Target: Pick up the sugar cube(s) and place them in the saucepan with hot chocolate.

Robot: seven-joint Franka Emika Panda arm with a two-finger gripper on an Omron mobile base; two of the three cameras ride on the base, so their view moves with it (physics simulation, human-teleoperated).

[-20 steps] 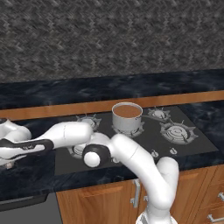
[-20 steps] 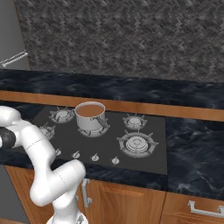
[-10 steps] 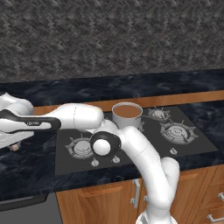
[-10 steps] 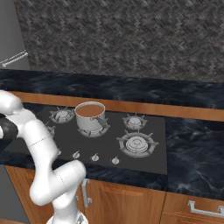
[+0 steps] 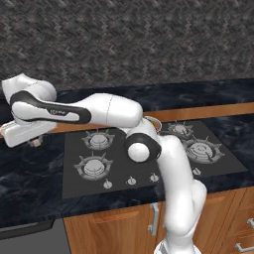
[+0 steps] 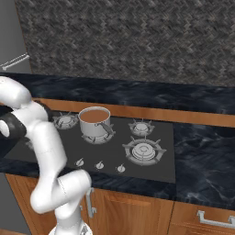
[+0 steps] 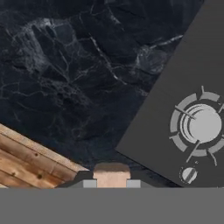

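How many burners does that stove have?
5 burners: front-left, back-left, front-right, back-right, middle. The saucepan with hot chocolate is covering the one in the middle.

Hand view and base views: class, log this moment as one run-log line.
gripper: shut on sugar cube | position: above counter, left of stove | saucepan: on burner, no cube inside yet

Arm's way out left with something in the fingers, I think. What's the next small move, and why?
Probably swing the hand right, toward the saucepan. In the hand view a pale beige sugar cube sits between the fingertips of the gripper, so the pick looks done. The left base view shows the hand over the dark counter, left of the cooktop, far from the pan's brown liquid.
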